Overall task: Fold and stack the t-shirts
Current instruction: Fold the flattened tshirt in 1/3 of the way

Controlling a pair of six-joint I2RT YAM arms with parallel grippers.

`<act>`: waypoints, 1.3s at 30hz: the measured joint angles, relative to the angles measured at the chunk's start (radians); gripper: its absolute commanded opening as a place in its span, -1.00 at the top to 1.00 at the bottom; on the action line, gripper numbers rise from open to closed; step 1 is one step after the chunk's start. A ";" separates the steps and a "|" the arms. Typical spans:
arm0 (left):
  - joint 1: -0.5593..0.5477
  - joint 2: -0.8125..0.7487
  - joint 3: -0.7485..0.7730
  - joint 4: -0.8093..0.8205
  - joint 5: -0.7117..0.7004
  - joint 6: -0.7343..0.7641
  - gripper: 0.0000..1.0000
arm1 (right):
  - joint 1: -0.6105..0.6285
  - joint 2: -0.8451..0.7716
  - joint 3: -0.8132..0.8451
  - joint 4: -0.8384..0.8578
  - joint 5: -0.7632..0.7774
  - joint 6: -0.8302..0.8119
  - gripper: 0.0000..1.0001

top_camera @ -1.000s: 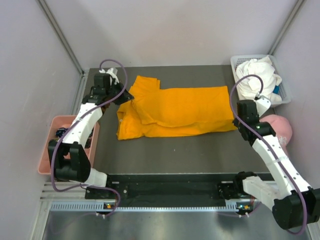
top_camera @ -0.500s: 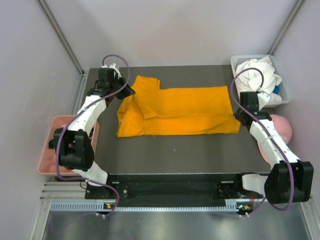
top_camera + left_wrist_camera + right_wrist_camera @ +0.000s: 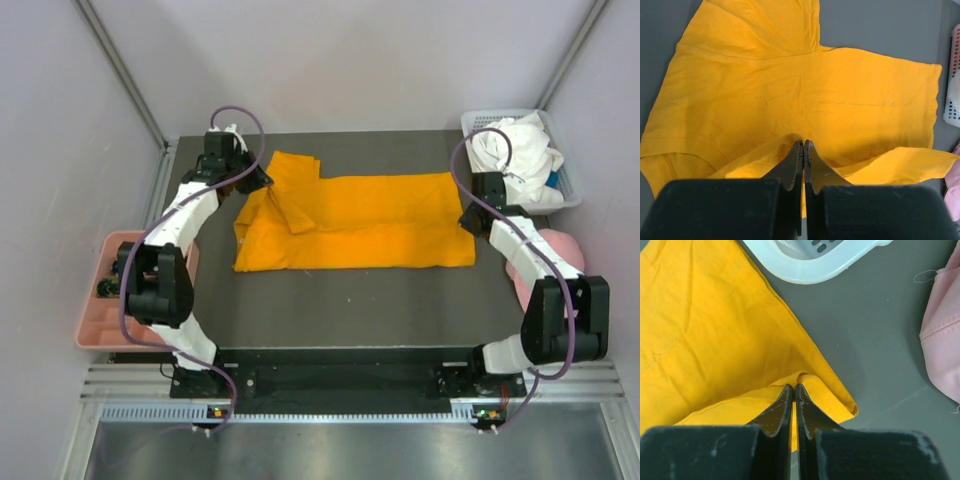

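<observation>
The orange t-shirt (image 3: pixel 350 222) lies spread across the dark table, folded lengthwise, one sleeve at the back left. My left gripper (image 3: pixel 262 182) is shut on a pinched fold of the orange t-shirt (image 3: pixel 790 90) at its left end; my fingers (image 3: pixel 796 155) press together with cloth between them. My right gripper (image 3: pixel 466 218) is shut on the shirt's hem corner (image 3: pixel 825 395) at its right end. The white t-shirt (image 3: pixel 515 155) sits bunched in the white basket (image 3: pixel 570 185) at the back right.
A pink cap (image 3: pixel 560 255) lies at the right table edge, beside my right arm; it also shows in the right wrist view (image 3: pixel 942 340). A pink tray (image 3: pixel 95 300) stands off the left edge. The basket's rim (image 3: pixel 810 267) is close to my right gripper.
Both grippers have moved a little toward the back and down, still holding the shirt. The shirt has about the same outline as before, and both arms reach further back.
</observation>
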 measured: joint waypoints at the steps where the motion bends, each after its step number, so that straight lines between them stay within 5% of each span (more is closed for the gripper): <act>1: 0.000 0.005 0.000 0.001 0.000 0.000 1.00 | 0.000 0.007 0.000 0.003 -0.002 0.000 1.00; 22: -0.003 0.061 0.000 0.058 -0.027 0.000 1.00 | 0.000 0.113 0.021 0.031 -0.004 -0.001 1.00; 31: -0.007 0.104 -0.021 0.098 -0.042 -0.012 0.99 | 0.000 0.122 0.032 0.033 -0.003 -0.007 0.08; 35: -0.008 0.113 -0.026 0.113 -0.053 -0.021 0.88 | 0.000 0.122 0.032 0.037 0.002 -0.010 0.00; 38: -0.008 0.113 -0.029 0.129 -0.061 -0.024 0.52 | 0.000 0.122 0.032 0.038 0.007 -0.010 -0.02; 39: -0.008 0.113 -0.029 0.137 -0.063 -0.027 0.23 | 0.000 0.122 0.032 0.038 0.007 -0.010 -0.02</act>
